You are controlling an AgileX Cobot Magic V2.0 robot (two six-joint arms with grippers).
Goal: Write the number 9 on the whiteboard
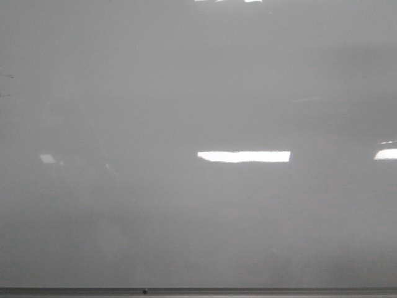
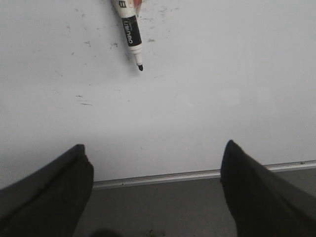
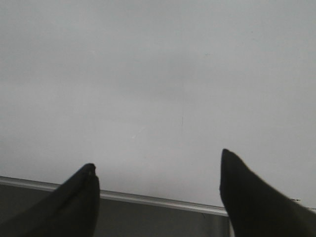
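Whiteboard (image 1: 186, 93) fills the front view, bare of any 9, glossy and rigid; the marker (image 2: 131, 30) lying on it looks light and slippery, best pinched mid-barrel, while left gripper (image 2: 155, 192) and right gripper (image 3: 158, 195) both hang spread, empty.

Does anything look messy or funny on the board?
Yes. An uncapped marker lies on the whiteboard, with small dark smudges around it. Neither hand holds it: the left hand and right hand are open and empty. No 9 yet.

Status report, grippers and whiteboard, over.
Left gripper open, right gripper open, both empty. Whiteboard shows no 9. Marker uncapped on the board.
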